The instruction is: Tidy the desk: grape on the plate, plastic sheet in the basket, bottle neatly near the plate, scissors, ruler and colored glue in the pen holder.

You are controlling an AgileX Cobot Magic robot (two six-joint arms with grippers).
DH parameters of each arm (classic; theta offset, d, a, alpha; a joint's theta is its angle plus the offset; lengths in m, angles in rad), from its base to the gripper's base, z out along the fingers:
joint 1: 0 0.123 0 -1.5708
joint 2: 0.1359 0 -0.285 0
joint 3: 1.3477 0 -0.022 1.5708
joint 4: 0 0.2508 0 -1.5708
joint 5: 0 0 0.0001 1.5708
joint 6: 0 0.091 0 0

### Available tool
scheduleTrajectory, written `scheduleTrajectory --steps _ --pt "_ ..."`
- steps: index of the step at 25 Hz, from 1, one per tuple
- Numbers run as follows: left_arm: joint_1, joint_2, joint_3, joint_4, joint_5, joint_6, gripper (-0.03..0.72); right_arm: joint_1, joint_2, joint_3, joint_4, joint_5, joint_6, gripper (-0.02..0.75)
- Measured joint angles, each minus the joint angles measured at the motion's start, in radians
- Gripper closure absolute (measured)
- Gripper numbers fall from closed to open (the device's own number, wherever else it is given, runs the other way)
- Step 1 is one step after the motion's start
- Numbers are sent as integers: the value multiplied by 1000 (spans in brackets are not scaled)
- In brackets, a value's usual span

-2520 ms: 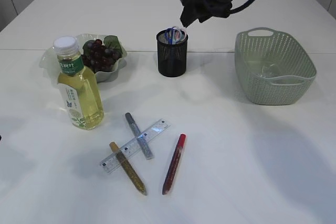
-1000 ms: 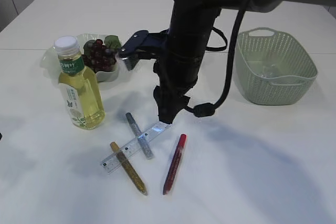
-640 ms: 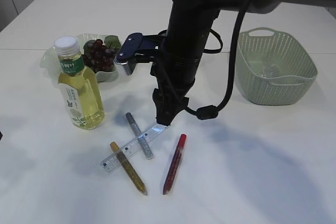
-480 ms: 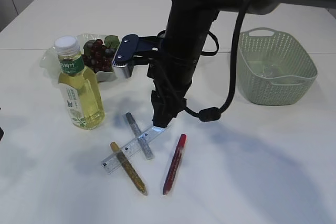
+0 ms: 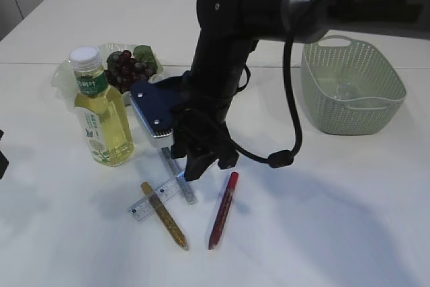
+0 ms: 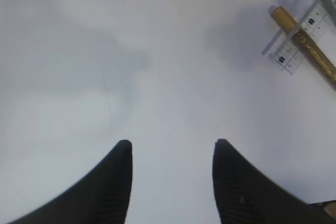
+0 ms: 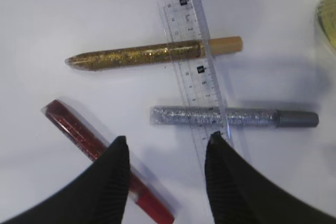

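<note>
1. Right end effector (image 7: 165, 153) lowered over the cluster of pens, fingers spread, nothing pinched; one fingertip (image 7: 214, 139) over the far part of the ruler (image 7: 195, 72), contact not determinable.
2. Ruler laid across the gold glue pen (image 7: 152, 53) and the silver glue pen (image 7: 231, 117); red glue pen (image 7: 102, 153) just beside, at 8 o'clock of the ruler in the right wrist view.
3. Left end effector (image 6: 170, 156) spread, empty, above bare surface (image 6: 105, 66); ruler end and gold pen at 2 o'clock.
4. Bottle (image 5: 101, 107) upright at 9 o'clock of the arm (image 5: 222, 65), touching the plate (image 5: 144, 92) or just in front of it.
5. Grape (image 5: 127, 68) on the plate.
6. Basket (image 5: 351, 85) at 3 o'clock, well apart.
7. Pen holder hidden behind the arm.
8. Surface white, plain, with soft shadows; white wall panels behind at 12 o'clock.
</note>
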Motion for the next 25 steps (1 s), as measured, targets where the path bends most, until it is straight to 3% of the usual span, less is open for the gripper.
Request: scheduleTrajectory --steps 7,13,18,25 --pt "0 0 0 0 -15 0 326 79 76 -53 -3 -52 -17 360" --pt "0 0 0 0 -16 0 326 86 134 -125 -24 -49 -12 359" --pt "0 0 0 0 -18 0 326 86 141 -137 -42 -46 -1 302" --pt "0 0 0 0 -18 0 326 86 152 -138 -42 -40 13 282"
